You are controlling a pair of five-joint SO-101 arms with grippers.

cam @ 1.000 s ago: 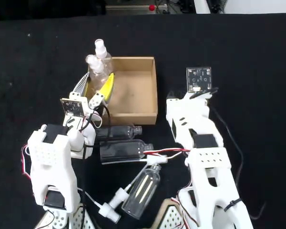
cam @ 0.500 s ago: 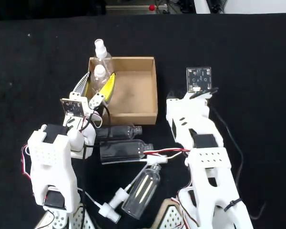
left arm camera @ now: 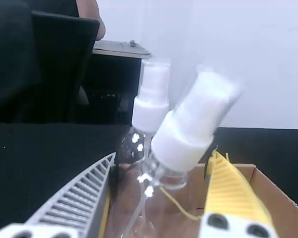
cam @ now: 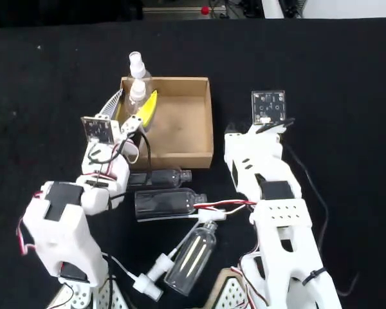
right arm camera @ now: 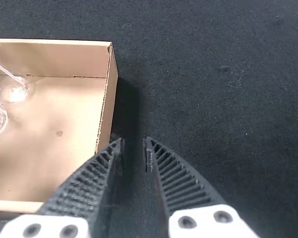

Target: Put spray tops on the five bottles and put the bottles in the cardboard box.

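High view, 10 o'clock corner of the cardboard box (cam: 180, 156): the tilted bottle (left arm camera: 184, 134) stands loose between the left gripper's (cam: 138, 94) open fingers, just beside an upright bottle (cam: 136, 64), both spray-topped. Hangs the right gripper (right arm camera: 134, 148) off the box's 3 o'clock wall, fingers narrowly parted on nothing. Shows three uncapped bottles (cam: 167, 203) lying at the box's 6 o'clock.

Box's (cam: 192, 125) right half lies open; left end effector (cam: 137, 98), open around a capped bottle (cam: 137, 89) beside a second bottle (cam: 136, 63), crowds upper left.
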